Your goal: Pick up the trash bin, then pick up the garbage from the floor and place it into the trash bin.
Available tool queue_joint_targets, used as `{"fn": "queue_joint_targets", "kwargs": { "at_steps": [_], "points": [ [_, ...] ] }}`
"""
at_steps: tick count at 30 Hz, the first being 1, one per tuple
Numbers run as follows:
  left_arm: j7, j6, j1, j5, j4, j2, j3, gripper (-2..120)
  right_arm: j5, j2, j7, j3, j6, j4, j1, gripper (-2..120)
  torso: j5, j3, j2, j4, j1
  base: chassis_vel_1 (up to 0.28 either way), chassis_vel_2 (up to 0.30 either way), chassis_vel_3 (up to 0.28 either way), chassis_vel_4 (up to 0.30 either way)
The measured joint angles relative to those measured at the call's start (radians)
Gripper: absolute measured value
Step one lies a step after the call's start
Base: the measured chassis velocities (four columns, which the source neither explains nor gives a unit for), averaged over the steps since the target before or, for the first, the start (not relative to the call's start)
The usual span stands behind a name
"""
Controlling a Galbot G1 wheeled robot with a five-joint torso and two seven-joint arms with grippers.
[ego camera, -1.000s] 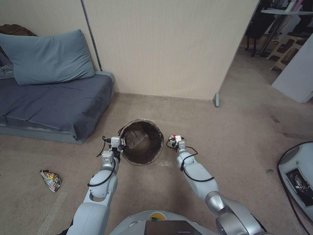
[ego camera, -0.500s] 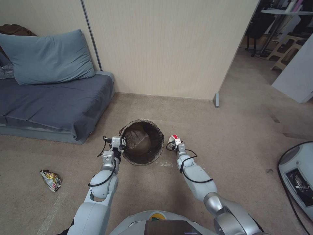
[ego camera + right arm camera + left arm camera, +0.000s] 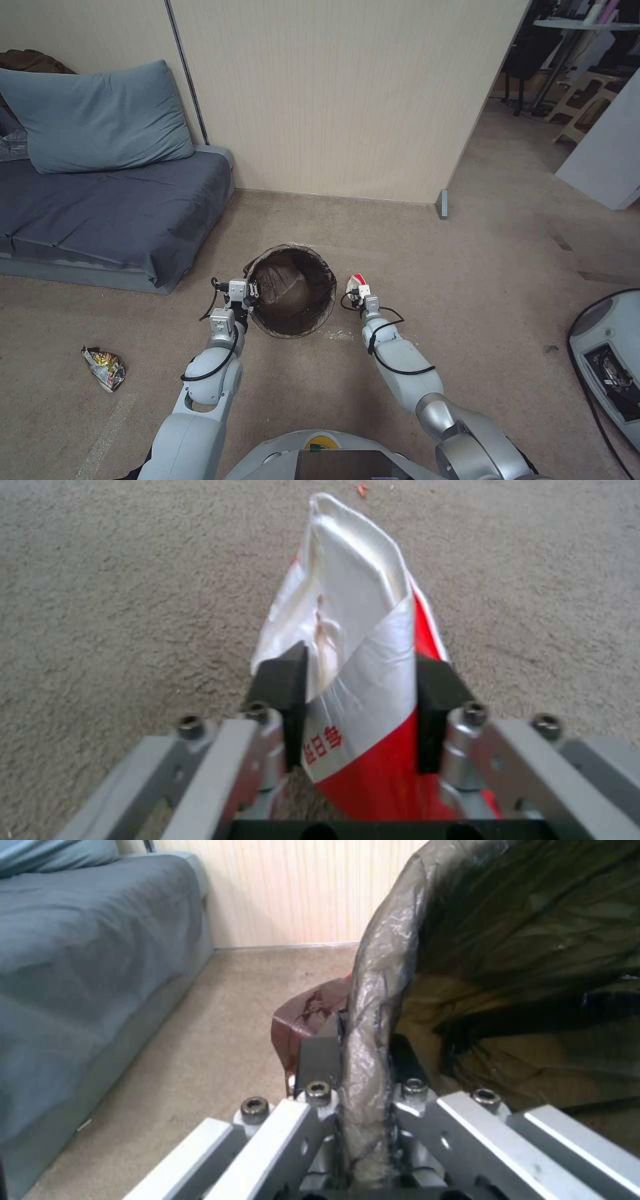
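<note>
In the head view, the trash bin [image 3: 291, 300] is held at its rim by the left pincer [image 3: 248, 291], mouth open to take litter; a red-and-white carton [image 3: 355, 281] sits in the right pincer [image 3: 359, 289], just beside the bin. A snack wrapper [image 3: 104, 367] lies well apart on the floor.

In the left wrist view, the bin's bag-covered rim [image 3: 373, 1005] is clamped between the closed fingers.

In the right wrist view, the carton [image 3: 363, 680] is pinched upright between the pads, above the carpet [image 3: 133, 580].

Carpeted room corner with a sofa bed

A beige panelled wall [image 3: 333, 100] is meeting tan carpet [image 3: 467, 280]; a grey-blue sofa bed [image 3: 113, 213] is carrying 1 pillow [image 3: 93, 117], and wooden furniture [image 3: 587, 100] is standing beyond the opening.
</note>
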Motion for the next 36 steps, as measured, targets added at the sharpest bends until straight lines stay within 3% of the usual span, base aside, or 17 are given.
{"fn": "queue_joint_targets", "kwargs": {
  "at_steps": [4,7,24,32,36],
  "points": [
    [0.000,0.000,-0.002,0.000,0.001,0.000,0.000,2,-0.003,0.001,0.000,0.002,0.005,-0.006,0.003,8,0.0000,0.000,0.000,0.0000,0.000,0.000,0.000,0.000,0.000],
    [0.000,0.000,-0.002,0.000,0.002,0.000,0.000,2,-0.005,0.002,0.000,0.003,0.008,-0.009,0.004,0,0.0000,0.000,0.000,0.0000,0.000,0.000,0.000,0.000,0.000],
    [-0.001,0.001,-0.003,-0.003,0.009,0.002,-0.004,2,-0.014,0.000,0.003,0.004,0.019,0.004,-0.001,0,0.0000,0.000,0.000,0.0000,0.000,0.000,0.000,0.000,0.000],
    [-0.015,0.016,-0.011,-0.041,0.029,0.008,-0.006,2,0.011,-0.033,0.042,-0.006,0.022,0.234,-0.092,0,-0.0001,0.000,0.000,0.0000,0.000,0.000,0.000,0.000,0.000],
    [-0.025,0.025,-0.021,-0.063,0.044,0.008,-0.004,2,0.032,-0.072,0.066,-0.022,0.014,0.492,-0.193,0,-0.0001,0.000,0.000,-0.0001,0.000,0.000,0.000,0.000,0.000]
  ]
}}
